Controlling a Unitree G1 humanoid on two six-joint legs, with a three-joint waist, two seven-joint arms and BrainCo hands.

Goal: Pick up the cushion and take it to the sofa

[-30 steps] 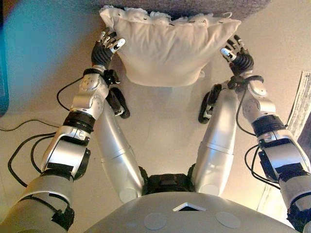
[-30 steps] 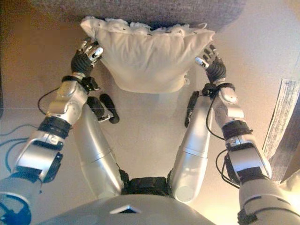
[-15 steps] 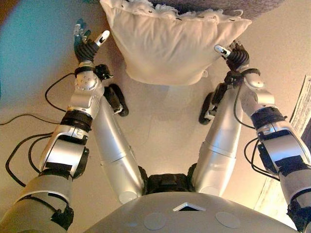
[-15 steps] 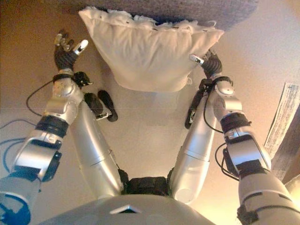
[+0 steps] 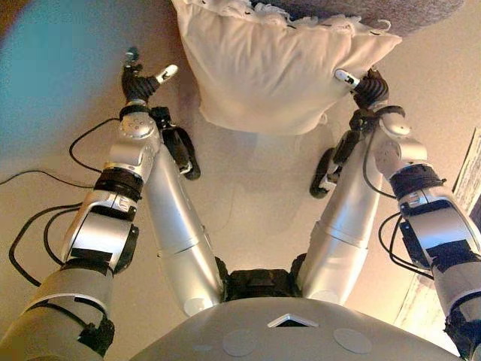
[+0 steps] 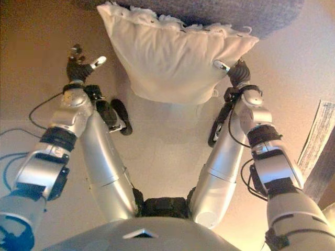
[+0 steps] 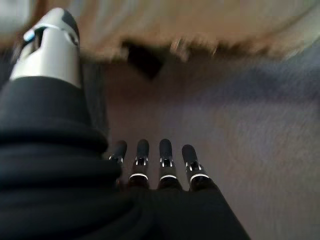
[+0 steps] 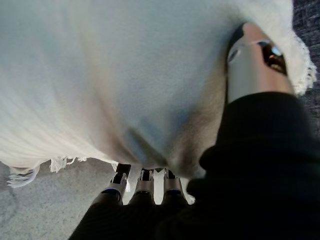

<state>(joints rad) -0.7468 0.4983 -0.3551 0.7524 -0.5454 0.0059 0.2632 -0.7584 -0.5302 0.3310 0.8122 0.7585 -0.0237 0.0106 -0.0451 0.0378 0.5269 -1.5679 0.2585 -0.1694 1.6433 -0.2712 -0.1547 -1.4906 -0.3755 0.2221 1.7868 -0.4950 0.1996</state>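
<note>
The white cushion [image 5: 270, 68] with a fringed top edge leans against the front of the grey sofa [image 5: 391, 11], above the beige floor. My left hand [image 5: 140, 81] is open and empty, well to the left of the cushion and apart from it; the left wrist view shows its straight fingers [image 7: 165, 160] over grey sofa fabric [image 7: 235, 125]. My right hand [image 5: 367, 89] is at the cushion's right edge. Its thumb [image 8: 252, 60] lies flat on the cushion's face [image 8: 125, 75] and its straight fingers [image 8: 145, 182] reach behind the right edge.
A pale striped mat or sheet [image 6: 318, 133] lies on the floor at the far right. The sofa's front edge runs across the top of both eye views.
My left hand has come off the cushion's left side and moved out to the left. The cushion sits further right and more tilted against the sofa. My right hand has stayed at its right edge.
</note>
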